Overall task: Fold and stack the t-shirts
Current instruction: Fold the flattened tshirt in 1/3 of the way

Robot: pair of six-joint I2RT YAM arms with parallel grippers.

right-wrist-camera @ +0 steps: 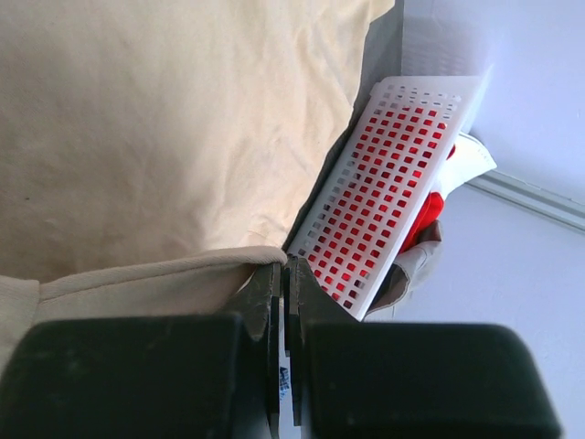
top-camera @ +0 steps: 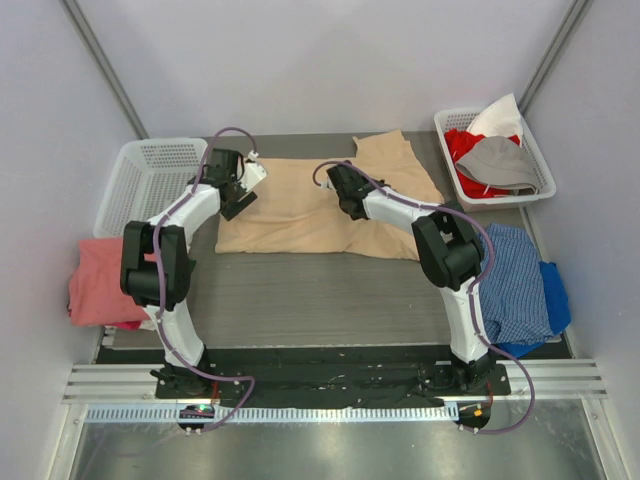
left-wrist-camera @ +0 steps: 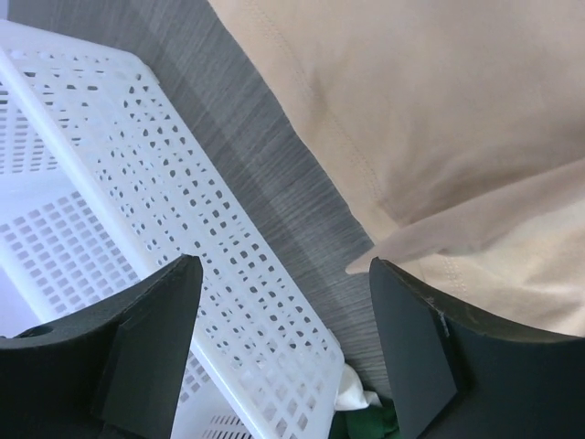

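Observation:
The tan t-shirt [top-camera: 310, 205] lies spread across the back middle of the table, with one part flopped toward the back right. My left gripper [top-camera: 240, 188] is open and empty at the shirt's left edge, between the shirt [left-wrist-camera: 439, 110] and a white basket. In the left wrist view the gripper [left-wrist-camera: 283, 338] has its jaws wide apart above the bare table strip. My right gripper [top-camera: 342, 192] is shut, pinching a folded edge of the tan shirt [right-wrist-camera: 164, 119] at its tips [right-wrist-camera: 285, 267]. The salmon-pink t-shirt [top-camera: 100, 280] lies bunched at the table's left edge.
An empty white basket [top-camera: 150, 180] stands at the back left and shows in the left wrist view [left-wrist-camera: 137, 201]. A second basket [top-camera: 495, 155] at the back right holds red, grey and white clothes. Blue checked cloth [top-camera: 515, 280] lies at the right.

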